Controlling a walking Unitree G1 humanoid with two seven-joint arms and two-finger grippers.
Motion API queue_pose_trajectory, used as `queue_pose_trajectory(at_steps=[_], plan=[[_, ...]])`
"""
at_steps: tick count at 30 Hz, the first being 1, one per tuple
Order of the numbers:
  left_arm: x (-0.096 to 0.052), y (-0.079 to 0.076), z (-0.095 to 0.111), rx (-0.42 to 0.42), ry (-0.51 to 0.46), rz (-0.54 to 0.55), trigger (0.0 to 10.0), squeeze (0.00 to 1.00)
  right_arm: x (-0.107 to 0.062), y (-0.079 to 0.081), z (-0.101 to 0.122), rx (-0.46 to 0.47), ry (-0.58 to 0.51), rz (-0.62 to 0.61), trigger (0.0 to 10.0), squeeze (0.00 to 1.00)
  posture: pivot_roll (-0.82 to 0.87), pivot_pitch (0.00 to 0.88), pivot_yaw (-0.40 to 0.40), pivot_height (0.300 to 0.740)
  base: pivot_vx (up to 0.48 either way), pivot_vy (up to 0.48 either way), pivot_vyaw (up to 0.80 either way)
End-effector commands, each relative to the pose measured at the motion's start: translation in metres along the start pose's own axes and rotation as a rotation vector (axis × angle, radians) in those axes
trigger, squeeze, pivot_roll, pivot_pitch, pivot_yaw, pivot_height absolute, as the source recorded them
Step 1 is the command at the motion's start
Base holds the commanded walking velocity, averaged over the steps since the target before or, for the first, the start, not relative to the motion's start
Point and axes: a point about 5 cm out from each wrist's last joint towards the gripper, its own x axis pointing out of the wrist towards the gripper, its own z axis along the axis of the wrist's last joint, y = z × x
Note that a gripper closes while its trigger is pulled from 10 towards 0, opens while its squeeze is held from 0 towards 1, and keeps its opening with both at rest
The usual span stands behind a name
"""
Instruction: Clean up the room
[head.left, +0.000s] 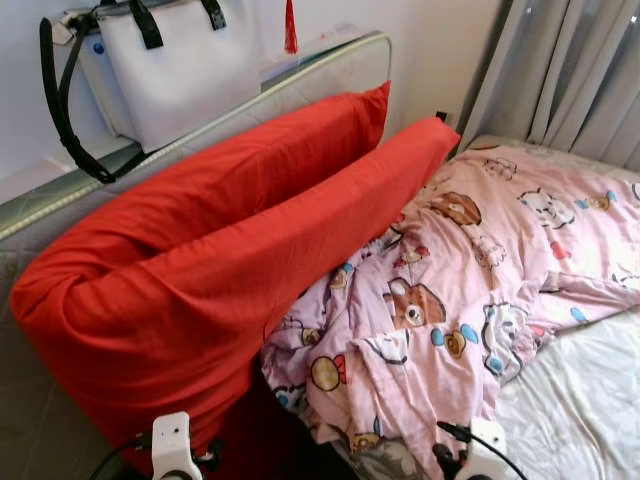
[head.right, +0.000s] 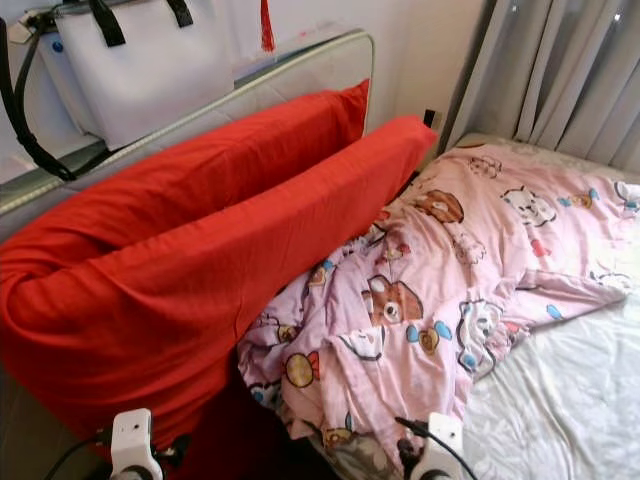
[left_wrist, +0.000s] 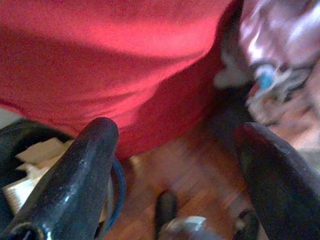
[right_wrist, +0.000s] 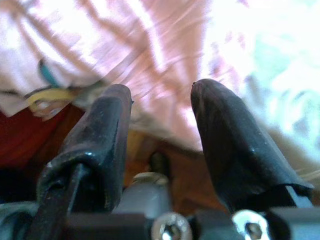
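Clearly little is tidied yet: the pink cartoon-print duvet (head.left: 470, 270) lies rumpled across the bed's middle and right, baring the white sheet (head.left: 580, 400) at near right. One folded red quilt leans on the left headboard (head.left: 200, 120), one white handbag (head.left: 175, 65) above. Left claw (left_wrist: 175, 150) gapes wide by the quilt; right claw (right_wrist: 160, 107) hangs narrowly parted over the duvet, both empty.

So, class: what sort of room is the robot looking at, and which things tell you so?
Most likely a bedroom: a bed with a crumpled pink cartoon-print duvet, one long folded red quilt leaning against the padded grey headboard, and grey curtains.
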Motion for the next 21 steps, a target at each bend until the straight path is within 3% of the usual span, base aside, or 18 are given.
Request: queue_pose_trajectory(at_steps=[1, 4, 8, 12, 15, 21], plan=[[0.002, 0.002, 0.012, -0.025, -0.063, 0.010, 10.0, 0.00, 0.004, 0.007, 0.018, -0.025, -0.078, 0.022, 10.0, 0.00, -0.02, 0.000, -0.025, 0.740, 0.000, 0.000, 0.00], [0.004, -0.001, 0.034, -0.012, -0.204, -0.012, 10.0, 0.00, 0.011, 0.027, 0.061, -0.065, -0.232, 0.102, 10.0, 0.00, -0.03, 0.000, -0.027, 0.740, 0.000, 0.000, 0.00], [0.002, -0.008, 0.057, 0.011, -0.356, -0.052, 10.0, 0.00, 0.010, 0.033, 0.083, -0.074, -0.339, 0.135, 10.0, 0.00, -0.04, 0.000, -0.027, 0.720, 0.000, 0.000, 0.00], [0.000, -0.012, 0.060, 0.020, -0.390, -0.062, 10.0, 0.00, 0.009, 0.035, 0.086, -0.065, -0.373, 0.135, 10.0, 0.00, -0.04, 0.000, -0.024, 0.700, 0.000, 0.000, 0.00], [-0.002, -0.016, 0.066, 0.020, -0.435, -0.065, 10.0, 0.00, 0.009, 0.039, 0.086, 0.005, -0.382, 0.123, 10.0, 0.00, -0.04, 0.000, -0.022, 0.700, 0.000, 0.000, 0.00], [-0.004, -0.021, 0.071, 0.026, -0.467, -0.080, 10.0, 0.00, 0.009, 0.039, 0.088, -0.031, -0.392, 0.120, 10.0, 0.00, -0.04, 0.000, -0.022, 0.700, 0.000, 0.000, 0.00]])
